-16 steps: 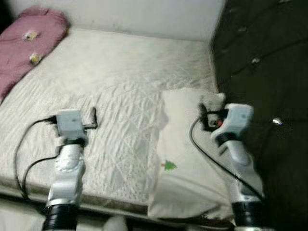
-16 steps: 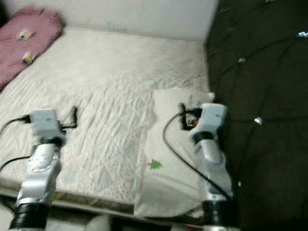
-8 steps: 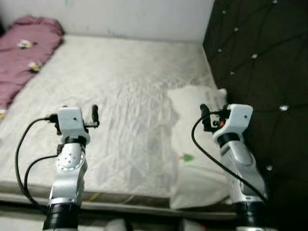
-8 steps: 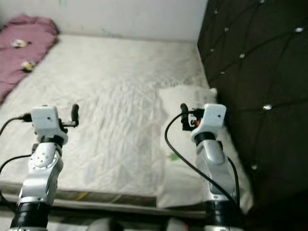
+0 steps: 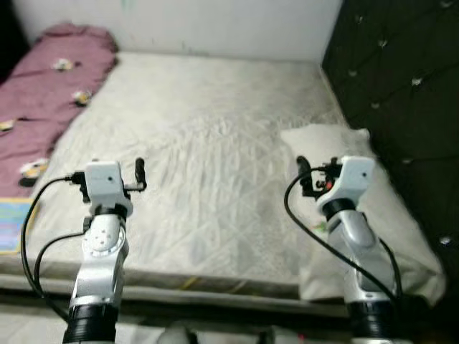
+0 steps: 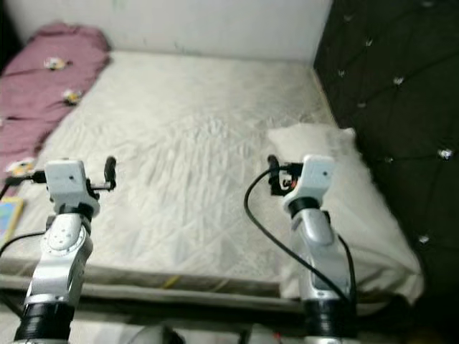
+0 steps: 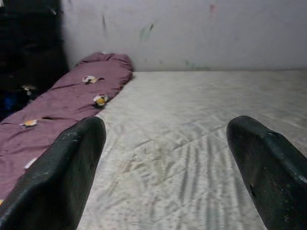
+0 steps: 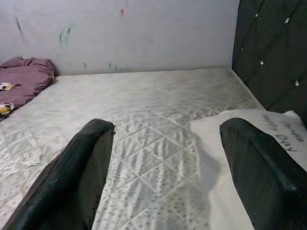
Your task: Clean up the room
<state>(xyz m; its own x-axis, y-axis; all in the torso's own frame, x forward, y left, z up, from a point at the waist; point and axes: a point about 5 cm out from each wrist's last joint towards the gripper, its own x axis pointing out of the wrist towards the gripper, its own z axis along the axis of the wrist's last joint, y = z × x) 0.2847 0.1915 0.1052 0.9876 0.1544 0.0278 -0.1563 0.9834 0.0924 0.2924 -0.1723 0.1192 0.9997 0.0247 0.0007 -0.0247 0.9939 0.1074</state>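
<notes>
A white quilted mattress (image 5: 208, 143) spreads out in front of me. A white pillow (image 5: 405, 229) lies at its right end against the dark headboard. A mauve blanket (image 5: 50, 93) with small flower prints is bunched along the far left side. My left gripper (image 5: 139, 168) hovers over the mattress's near left part, open with nothing between its fingers (image 7: 72, 163). My right gripper (image 5: 302, 166) is raised over the pillow's inner edge, also open and empty. In the right wrist view the pillow (image 8: 216, 191) lies below the right finger (image 8: 259, 163).
A black tufted headboard (image 5: 401, 79) stands along the right. A pale wall (image 5: 215, 25) closes the far side. A flat colourful item (image 5: 8, 223) lies at the left edge, on the bed. The mattress's front edge (image 5: 193, 283) runs just below my arms.
The whole picture has shifted, so the camera has moved: the pillow now sits further right and more of the blanket shows. Both arms hold the same raised pose.
</notes>
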